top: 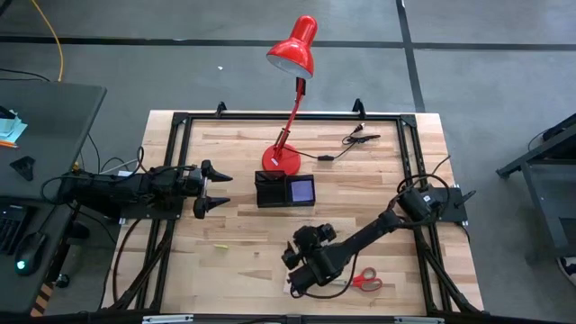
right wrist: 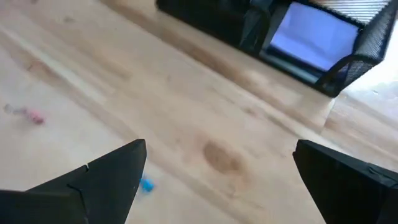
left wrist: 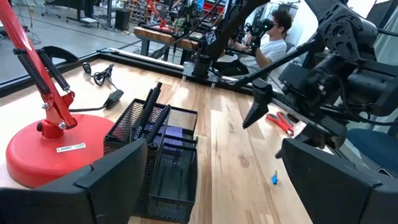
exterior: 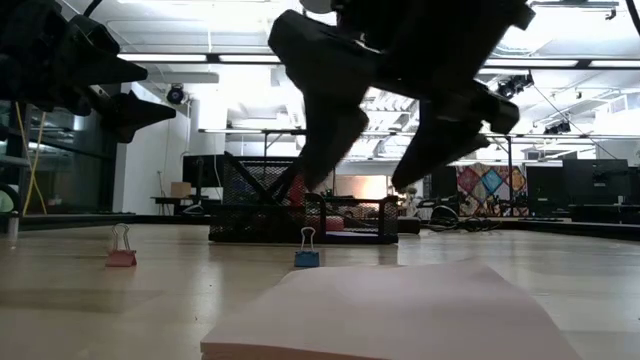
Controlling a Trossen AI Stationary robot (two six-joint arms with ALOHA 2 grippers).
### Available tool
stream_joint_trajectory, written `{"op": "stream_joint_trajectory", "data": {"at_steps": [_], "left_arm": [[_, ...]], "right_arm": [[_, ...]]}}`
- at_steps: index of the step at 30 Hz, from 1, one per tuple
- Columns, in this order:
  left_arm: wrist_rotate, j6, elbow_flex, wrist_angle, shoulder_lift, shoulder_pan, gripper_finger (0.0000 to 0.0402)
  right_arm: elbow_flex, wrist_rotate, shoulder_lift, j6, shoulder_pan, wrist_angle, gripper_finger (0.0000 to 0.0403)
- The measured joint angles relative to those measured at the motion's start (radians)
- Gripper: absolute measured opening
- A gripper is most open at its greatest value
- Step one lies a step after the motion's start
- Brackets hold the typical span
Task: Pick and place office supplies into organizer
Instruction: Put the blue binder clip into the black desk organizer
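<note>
The organizer [top: 285,190] stood mid-table beside the lamp [top: 282,159], holding pens [left wrist: 153,115] and a purple pad [top: 301,190]. Scissors [top: 366,281] lay near the front edge. The right gripper [top: 294,267] hung released beside them; the left gripper [top: 219,191] waited, spread and empty, left of the organizer.

Overhead view is evenly lit, table [top: 243,225] mid-bright, soft short shadows under both arms, and no glare except a sheen on the red lamp [top: 293,45] shade at 12 o'clock. The low view is heavily backlit: ceiling strip lights and a blown-out white wall from 10 to 12 o'clock turn the right gripper [exterior: 380,170] into a near-black silhouette, the pale pad [exterior: 400,310] at 6 o'clock is soft and out of focus, and the mesh organizer [exterior: 300,215] reads dark. Right wrist view is blurred throughout with a washed-out patch at 3 o'clock; left wrist view is sharper, with bright window glare at 1 o'clock.
</note>
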Motion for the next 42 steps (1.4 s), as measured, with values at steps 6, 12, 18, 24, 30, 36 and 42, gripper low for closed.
{"op": "stream_joint_trajectory", "data": {"at_steps": [6, 12, 18, 24, 30, 36, 42], "left_arm": [[0.0, 0.0, 0.0, 0.0, 0.0, 0.0, 0.0358], [0.0, 0.0, 0.0, 0.0, 0.0, 0.0, 0.0358], [0.0, 0.0, 0.0, 0.0, 0.0, 0.0, 0.0358], [0.0, 0.0, 0.0, 0.0, 0.0, 0.0, 0.0358], [0.0, 0.0, 0.0, -0.002, 0.0, 0.0, 0.0358], [0.0, 0.0, 0.0, 0.0, 0.0, 0.0, 0.0358], [0.0, 0.0, 0.0, 0.0, 0.0, 0.0, 0.0358]], "right_arm": [[0.0, 0.01, 0.0, 0.021, 0.027, 0.033, 0.0399], [-0.002, 0.185, 0.0, -0.05, 0.049, 0.098, 0.0399], [-0.002, 0.217, 0.006, -0.162, 0.09, 0.235, 0.0397], [-0.002, 0.256, 0.031, -0.319, 0.142, 0.392, 0.0386], [-0.003, 0.134, 0.084, -0.61, 0.139, 0.656, 0.0387], [-0.003, -0.186, 0.111, -1.081, 0.135, 1.196, 0.0385], [-0.033, -0.441, 0.113, -1.224, 0.075, 1.363, 0.0386]]}}
